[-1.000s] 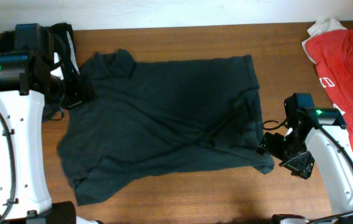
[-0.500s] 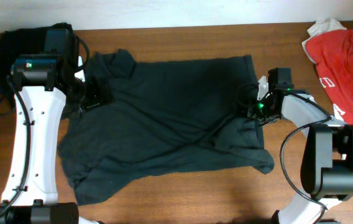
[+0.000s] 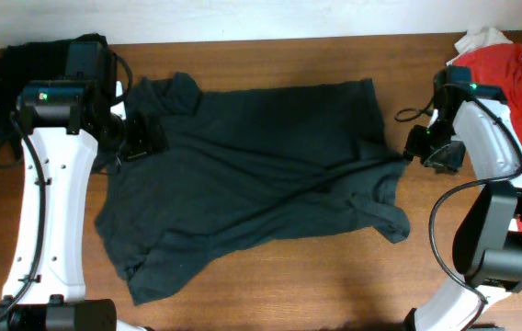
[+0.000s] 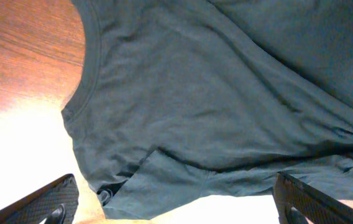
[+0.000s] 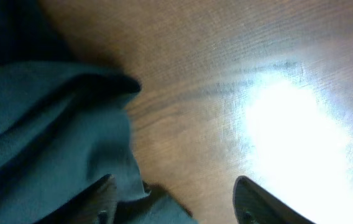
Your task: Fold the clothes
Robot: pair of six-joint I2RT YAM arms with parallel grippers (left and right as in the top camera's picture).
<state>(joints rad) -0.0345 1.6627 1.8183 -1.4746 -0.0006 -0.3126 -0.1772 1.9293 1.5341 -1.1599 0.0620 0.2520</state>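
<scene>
Three garments lie on the table (image 3: 334,285): one dark grey-green T-shirt (image 3: 252,175), one red garment (image 3: 509,83) with white print, and one black heap (image 3: 2,74). The T-shirt spreads over the table's middle, collar toward the far left corner. It shows a plain, creased side, with a ridge running toward the right edge and its near right corner bunched. The red one is at the far right corner, the black heap at the far left corner. The left gripper (image 4: 183,202) hangs fully spread above the collar, grasping nothing. The right gripper (image 5: 176,202) has its jaws apart at the shirt's right edge, with cloth beside one finger.
</scene>
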